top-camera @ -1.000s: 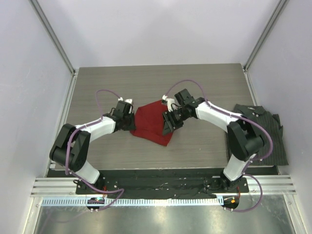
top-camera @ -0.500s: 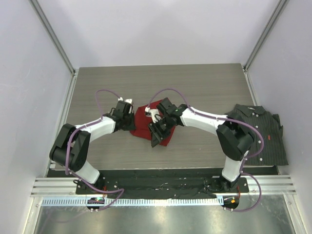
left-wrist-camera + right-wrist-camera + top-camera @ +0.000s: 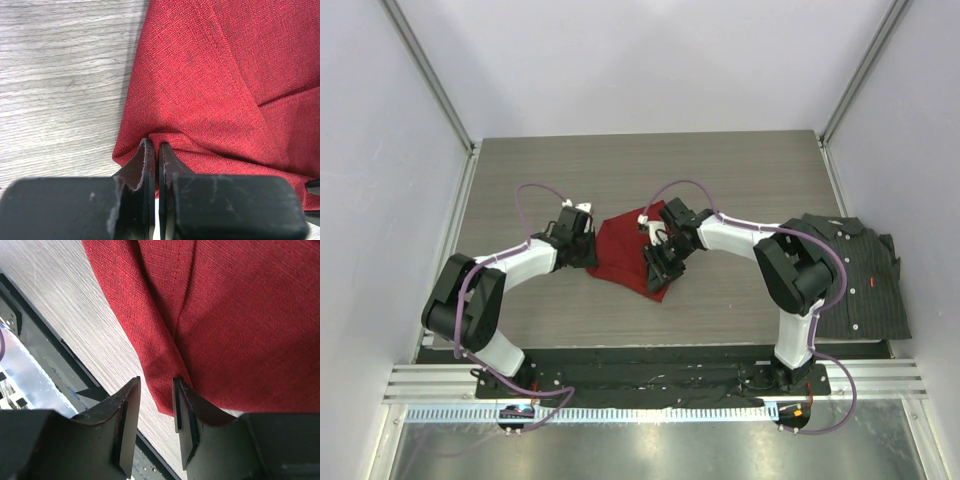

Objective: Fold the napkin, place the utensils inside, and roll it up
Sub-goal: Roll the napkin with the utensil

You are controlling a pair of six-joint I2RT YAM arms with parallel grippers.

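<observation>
The deep-red napkin [image 3: 625,252] lies folded on the wooden table, between my two grippers. My left gripper [image 3: 588,252] is shut on the napkin's left edge; in the left wrist view the cloth [image 3: 210,75] bunches into the closed tips [image 3: 155,146]. My right gripper [image 3: 658,268] is over the napkin's near right corner. In the right wrist view it [image 3: 156,382] is open, low over the table, and the cloth's pointed corner [image 3: 240,315] lies between the fingers without being pinched. No wooden utensils show in any view.
A dark pinstriped shirt [image 3: 855,270] lies at the table's right edge. The black base rail [image 3: 650,365] runs along the near edge, close below the right gripper. Grey walls enclose the table on the left, right and back.
The right gripper swung left across the napkin, then came back right to its near corner. The napkin's middle shows again. The left gripper held still.
</observation>
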